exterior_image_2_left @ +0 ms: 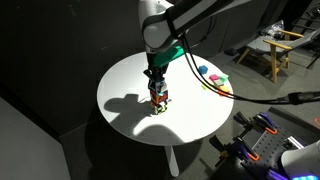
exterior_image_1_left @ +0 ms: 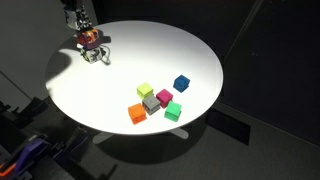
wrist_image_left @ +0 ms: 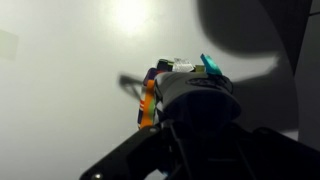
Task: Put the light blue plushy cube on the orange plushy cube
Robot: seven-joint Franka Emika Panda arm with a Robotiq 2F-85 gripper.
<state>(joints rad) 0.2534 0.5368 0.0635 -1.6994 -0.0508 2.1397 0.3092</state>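
Note:
My gripper hangs over the far edge of the round white table, shut on the light blue plushy cube on top of the orange plushy cube, which shows red-orange with dark marks. Just under it, touching the table, is another plushy cube, seen as a white-and-black face. In the wrist view the jaws are dark. An orange-yellow edge of the orange cube and a light blue corner of the blue cube show past them.
Several small solid blocks lie together on the table: a dark blue one, a yellow-green one, a plain orange one, and others. They also show in an exterior view. A wooden chair stands beyond the table.

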